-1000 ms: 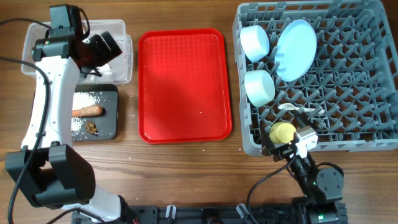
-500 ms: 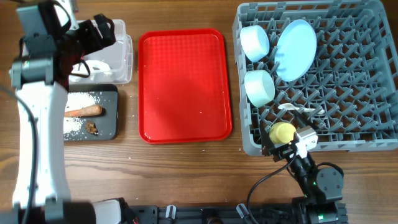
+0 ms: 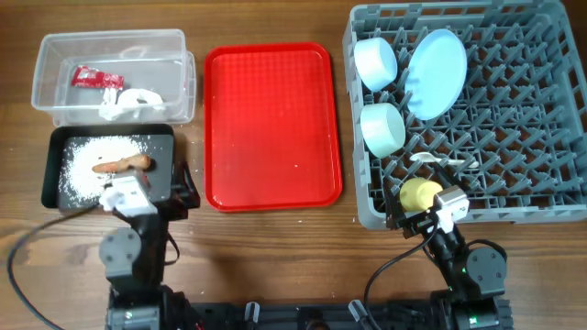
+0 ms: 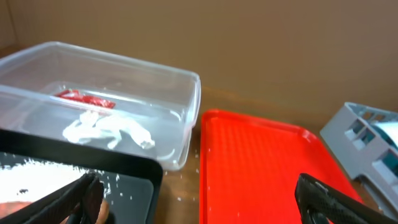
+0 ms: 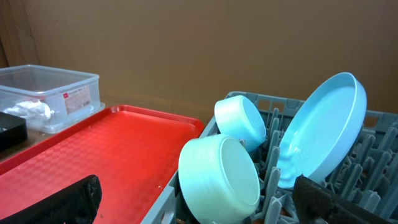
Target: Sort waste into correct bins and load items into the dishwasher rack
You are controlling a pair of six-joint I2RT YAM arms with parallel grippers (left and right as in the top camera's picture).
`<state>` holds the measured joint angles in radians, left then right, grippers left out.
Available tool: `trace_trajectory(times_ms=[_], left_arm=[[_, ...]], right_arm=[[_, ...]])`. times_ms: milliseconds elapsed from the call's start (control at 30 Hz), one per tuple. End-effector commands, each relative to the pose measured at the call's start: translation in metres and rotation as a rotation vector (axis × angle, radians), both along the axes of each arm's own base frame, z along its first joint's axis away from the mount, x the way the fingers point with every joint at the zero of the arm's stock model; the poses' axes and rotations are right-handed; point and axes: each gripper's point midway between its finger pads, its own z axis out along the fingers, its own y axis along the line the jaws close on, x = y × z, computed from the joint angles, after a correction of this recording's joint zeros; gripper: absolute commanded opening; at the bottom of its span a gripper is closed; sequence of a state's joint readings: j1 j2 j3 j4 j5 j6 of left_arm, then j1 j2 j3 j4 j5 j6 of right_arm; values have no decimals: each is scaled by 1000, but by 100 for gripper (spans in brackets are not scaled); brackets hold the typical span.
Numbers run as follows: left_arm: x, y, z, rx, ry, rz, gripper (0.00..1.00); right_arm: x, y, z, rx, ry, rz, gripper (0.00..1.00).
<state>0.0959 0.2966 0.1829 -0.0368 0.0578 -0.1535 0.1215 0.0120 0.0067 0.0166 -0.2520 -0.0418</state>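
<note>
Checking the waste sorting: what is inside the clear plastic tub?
The clear tub holds a red wrapper and crumpled white paper. Anything beneath the paper is covered; nothing else shows inside.

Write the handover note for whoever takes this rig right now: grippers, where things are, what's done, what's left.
Left gripper: open, empty, by the black tray.
Right gripper: open, empty, at the front of the rack.
Clear tub: red wrapper, crumpled paper.
Black tray: sausage piece, rice grains.
Rack: plate, two bowls, yellow cup, spoon.
Done: sorting and loading look complete; red serving tray bare.
Left: likely nothing; the left arm hides part of the black tray, so check it.
</note>
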Motion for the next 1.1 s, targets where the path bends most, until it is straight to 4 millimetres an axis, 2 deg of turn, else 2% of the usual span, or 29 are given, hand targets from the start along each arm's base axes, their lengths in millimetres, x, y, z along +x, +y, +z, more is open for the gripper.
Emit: trace_trajectory(times_ms=[0, 200, 1067], left_arm=[[-8, -5, -13, 21, -48, -26, 100], [-14, -11, -29, 27, -77, -34, 100], [-14, -11, -28, 20, -78, -34, 100]], right_arm=[[0, -2, 2, 17, -5, -10, 100], [0, -2, 2, 16, -5, -10, 100], [0, -2, 2, 16, -5, -10, 100]])
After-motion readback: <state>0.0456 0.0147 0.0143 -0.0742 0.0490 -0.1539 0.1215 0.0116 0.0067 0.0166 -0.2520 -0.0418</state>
